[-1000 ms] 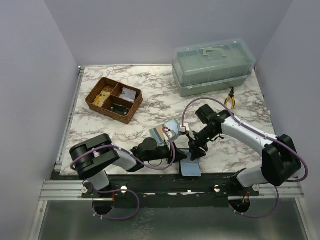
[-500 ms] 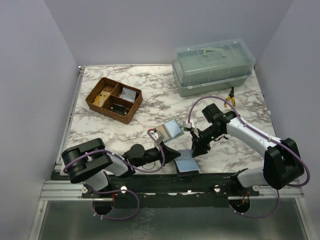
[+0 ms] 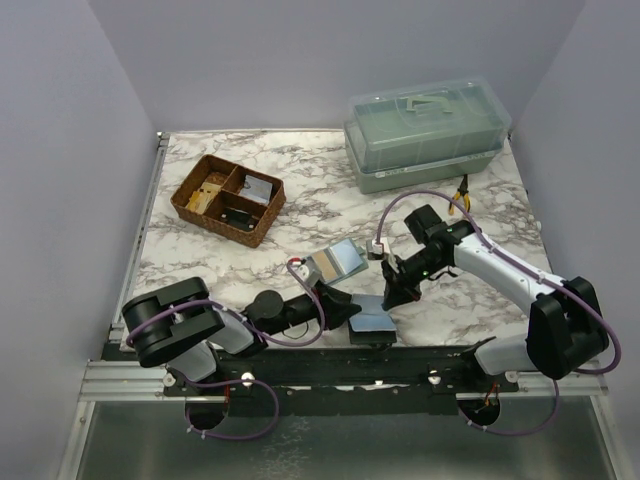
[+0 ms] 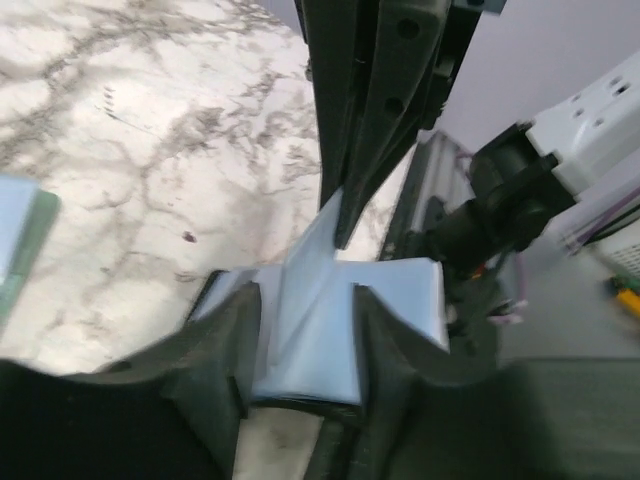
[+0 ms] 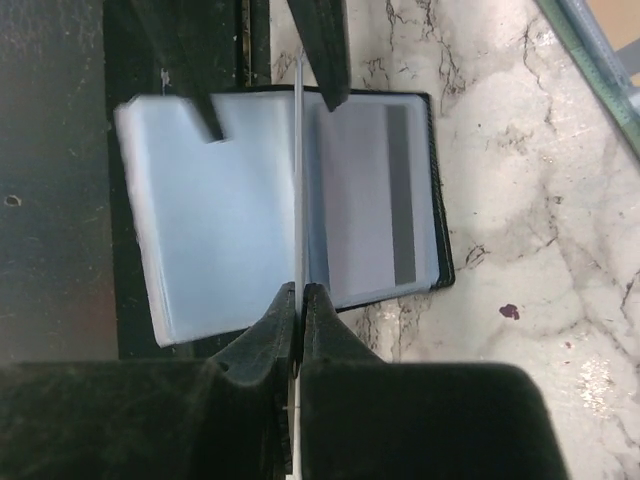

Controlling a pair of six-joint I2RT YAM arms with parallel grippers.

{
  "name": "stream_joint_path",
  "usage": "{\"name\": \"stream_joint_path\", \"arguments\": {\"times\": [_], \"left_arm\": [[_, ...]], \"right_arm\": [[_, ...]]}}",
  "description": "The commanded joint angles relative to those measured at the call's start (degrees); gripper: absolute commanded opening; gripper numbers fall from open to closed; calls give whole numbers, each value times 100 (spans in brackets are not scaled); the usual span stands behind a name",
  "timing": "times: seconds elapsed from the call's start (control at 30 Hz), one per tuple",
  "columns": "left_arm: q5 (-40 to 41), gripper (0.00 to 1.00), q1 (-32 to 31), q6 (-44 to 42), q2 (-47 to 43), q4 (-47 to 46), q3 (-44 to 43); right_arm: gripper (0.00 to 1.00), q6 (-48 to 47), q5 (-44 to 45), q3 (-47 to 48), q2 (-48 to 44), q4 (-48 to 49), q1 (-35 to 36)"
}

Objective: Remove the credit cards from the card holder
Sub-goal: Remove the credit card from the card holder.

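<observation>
- The right gripper (image 5: 300, 292) is closed tight on one thin leaf of the open card holder (image 5: 220, 220), held up edge-on.
- The left gripper (image 4: 305, 340) is narrowly parted, with the holder's pale inside between its fingers, at the tabletop's (image 3: 300, 215) near edge.

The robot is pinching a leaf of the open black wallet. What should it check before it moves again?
1. Right gripper shut on the leaf: ok.
2. Card free of the card holder: not ok; the gripper holds a leaf of it, seen almost edge-on.
3. Left gripper pinning the card holder: cannot tell; its fingers stand apart at the blue inside.
4. Card holder fully on the marble table: not ok; one half lies over the dark strip at the near edge.
5. Room to set a card beside the other open card holder: ok, probably.
</observation>
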State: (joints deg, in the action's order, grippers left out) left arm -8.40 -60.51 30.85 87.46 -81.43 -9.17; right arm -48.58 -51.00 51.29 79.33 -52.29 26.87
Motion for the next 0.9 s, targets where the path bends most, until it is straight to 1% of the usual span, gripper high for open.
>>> {"name": "stream_joint_path", "arguments": {"times": [0.0, 0.13, 0.17, 0.2, 0.27, 0.33, 0.43, 0.53, 0.63, 0.73, 0.87], "left_arm": [[62, 61, 10, -134, -436, 152, -2], [-77, 92, 88, -588, -1363, 1722, -183], [-68, 98, 103, -671, -1613, 2160, -247], [-70, 99, 127, -739, -1832, 2527, -312], [-260, 99, 236, -913, -2160, 3050, -412], [-781, 99, 395, -1129, -2288, 3305, -500], [-1316, 96, 452, -1632, -2169, 3500, -675], [-1624, 94, 452, -1921, -1849, 3726, -1002], [-1707, 92, 440, -2058, -1521, 3739, -1307], [-1578, 91, 393, -2183, -1245, 3727, -1490], [-1505, 82, 362, -2237, -797, 3713, -1715]], "right_arm": [[0, -231, 313, 261, -190, -161, -15], [0, -685, 678, 250, -193, -415, -3], [0, -889, 811, 195, -184, -430, 6], [0, -1045, 963, 142, -186, -419, 8], [0, -1279, 1196, 14, -230, -336, 19], [0, -1532, 1298, -50, -288, -301, 26], [0, -1999, 1259, -77, -365, -291, 27], [0, -2484, 1129, -10, -392, -364, 37], [0, -2590, 984, 122, -279, -403, 36], [0, -2628, 891, 204, -82, -445, 44], [0, -2584, 832, 226, -29, -394, 40]]}}
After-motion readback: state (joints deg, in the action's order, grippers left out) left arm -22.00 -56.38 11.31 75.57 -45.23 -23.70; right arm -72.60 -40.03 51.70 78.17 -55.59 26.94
